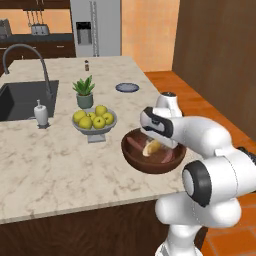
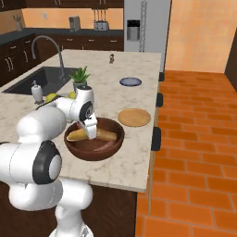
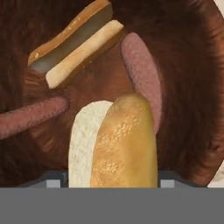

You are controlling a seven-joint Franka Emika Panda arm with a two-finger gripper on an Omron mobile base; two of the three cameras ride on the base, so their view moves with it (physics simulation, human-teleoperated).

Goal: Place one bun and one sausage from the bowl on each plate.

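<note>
We have the golden-tan oblong bun between the jaws of the two-finger gripper, down inside the deep dark reddish-brown wooden bowl near the counter's right front corner. The jaws look closed on it. We should lift straight up, clear the rim, then carry it to the flat light tan wooden plate just beyond. The hand view shows a second bun and two pinkish-brown sausages; the plate appears in the right base view.
</note>
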